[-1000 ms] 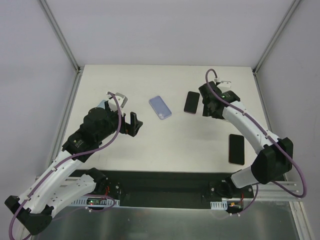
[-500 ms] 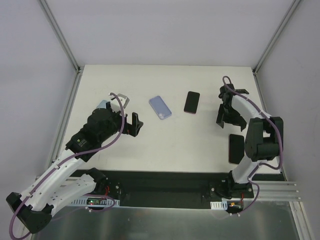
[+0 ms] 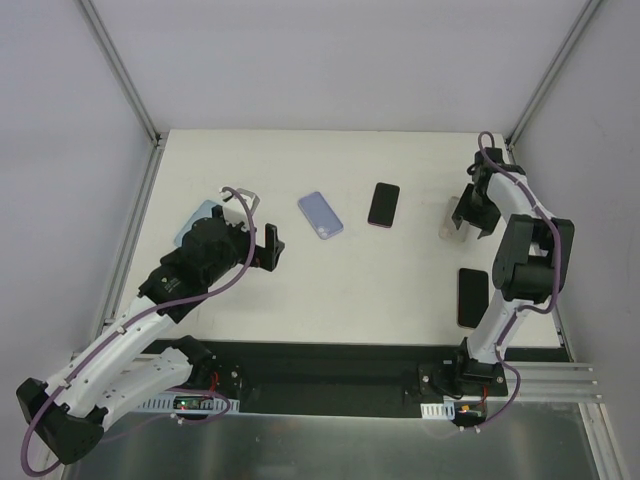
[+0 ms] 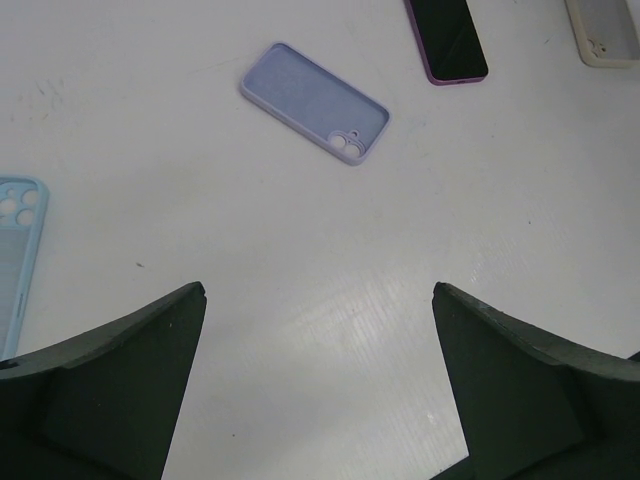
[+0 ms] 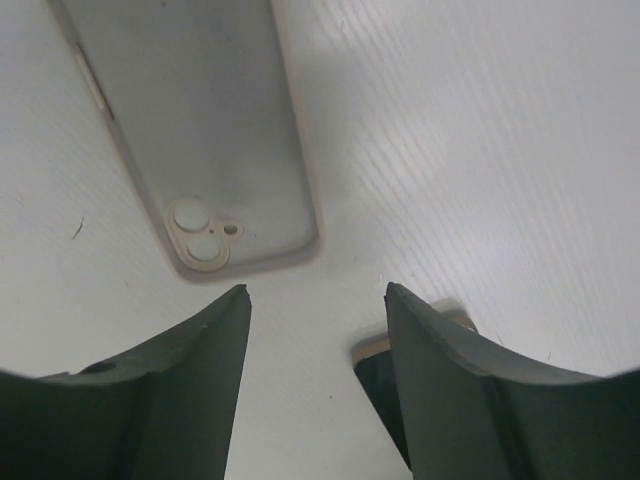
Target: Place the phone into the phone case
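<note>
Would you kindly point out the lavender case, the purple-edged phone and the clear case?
lavender case [image 4: 312, 102]: left wrist view, its flat middle.
purple-edged phone [image 4: 447, 35]: left wrist view, its dark screen.
clear case [image 5: 200, 110]: right wrist view, back panel above the lens holes.

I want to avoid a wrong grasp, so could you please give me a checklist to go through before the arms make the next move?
1. The left gripper is open and empty: ok.
2. The right gripper has jaws apart, nothing between them: ok.
3. The lavender case lies hollow side up, touching nothing: ok.
4. The dark phone lies flat, apart from every case: ok.
5. The right gripper is lined up on a phone: not ok; it hangs by the clear case, the second phone nearer the base.
6. Which phone fits which case: cannot tell.
</note>
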